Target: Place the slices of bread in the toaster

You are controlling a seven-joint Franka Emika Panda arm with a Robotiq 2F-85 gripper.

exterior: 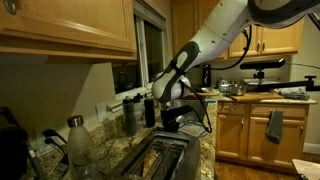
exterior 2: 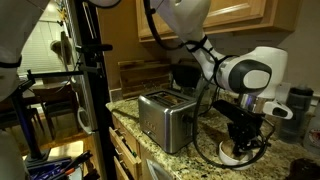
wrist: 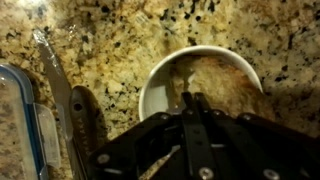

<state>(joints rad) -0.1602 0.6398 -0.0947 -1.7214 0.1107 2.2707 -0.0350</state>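
Looking across the granite counter [exterior 2: 190, 152] in an exterior view, we are seeing the toaster [exterior 2: 163, 120] standing at left, well apart from the gripper [exterior 2: 243, 142], which is hanging with jaws pressed together over the white bowl [exterior 2: 231, 156]. In the wrist view, a slice of bread [wrist: 215, 80] is lying in that bowl.

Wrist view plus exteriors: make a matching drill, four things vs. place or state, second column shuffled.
Things:
1. white bowl
2. knife
3. toaster
4. gripper

Place or state:
A. jaws shut, above the bowl
B. shiny silver, stands on the counter apart from the bowl
C. lies flat on the counter beside the bowl
D. holds tan bread

Pairs: 1-D, 2-C, 3-B, 4-A
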